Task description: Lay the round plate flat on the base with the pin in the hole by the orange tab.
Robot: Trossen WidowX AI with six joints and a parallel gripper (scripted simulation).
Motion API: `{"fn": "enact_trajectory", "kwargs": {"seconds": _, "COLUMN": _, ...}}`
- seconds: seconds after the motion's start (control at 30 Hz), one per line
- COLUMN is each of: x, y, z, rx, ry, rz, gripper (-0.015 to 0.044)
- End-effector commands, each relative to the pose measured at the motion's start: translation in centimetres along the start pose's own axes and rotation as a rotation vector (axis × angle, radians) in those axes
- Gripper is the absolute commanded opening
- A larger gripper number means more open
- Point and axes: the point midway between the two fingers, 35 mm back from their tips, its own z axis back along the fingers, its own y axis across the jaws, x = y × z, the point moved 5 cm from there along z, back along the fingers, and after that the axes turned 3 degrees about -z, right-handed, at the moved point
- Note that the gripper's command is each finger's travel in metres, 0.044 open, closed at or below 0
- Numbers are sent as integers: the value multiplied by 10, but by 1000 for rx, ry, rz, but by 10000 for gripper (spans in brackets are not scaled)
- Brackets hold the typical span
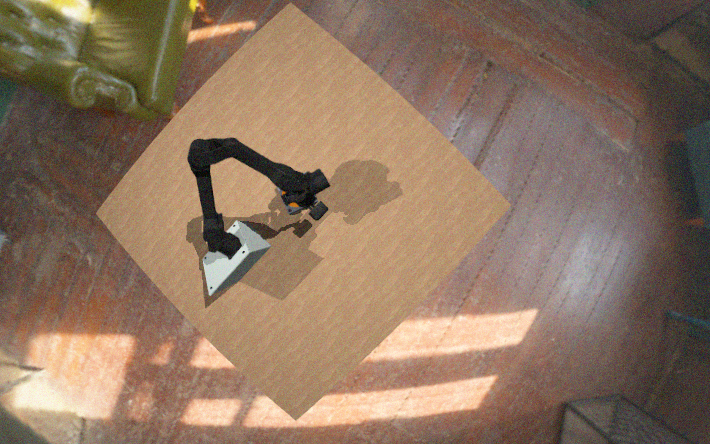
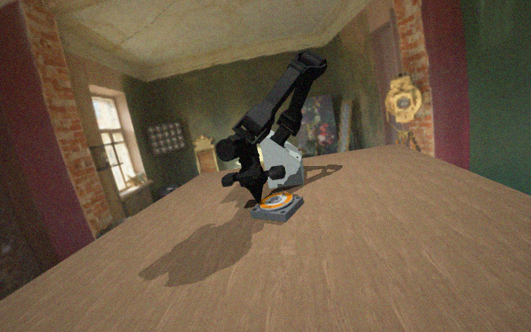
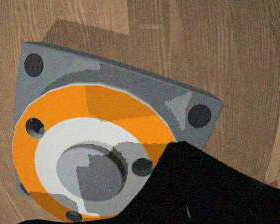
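Fingers are closed on nothing, their tip set at the near rim of the plate [image 3: 91, 112]; contact cannot be confirmed. The plate is seated on the grey base [image 2: 277, 211] around the post [image 3: 98, 176], mid-counter [image 2: 383, 247], well clear of every counter edge. Bare wood is seen on all sides.

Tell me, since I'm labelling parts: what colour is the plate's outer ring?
Orange outer ring, clearest in the wrist view.
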Motion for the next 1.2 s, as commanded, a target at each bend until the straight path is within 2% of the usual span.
{"fn": "enact_trajectory", "kwargs": {"seconds": 0.0, "x": -7, "y": -2, "z": -1, "rx": -4, "ry": 9, "rz": 0, "gripper": 0}}
{"fn": "enact_trajectory", "kwargs": {"seconds": 1.17, "x": -37, "y": -1, "z": 0, "rx": -4, "ry": 10, "rz": -2, "gripper": 0}}
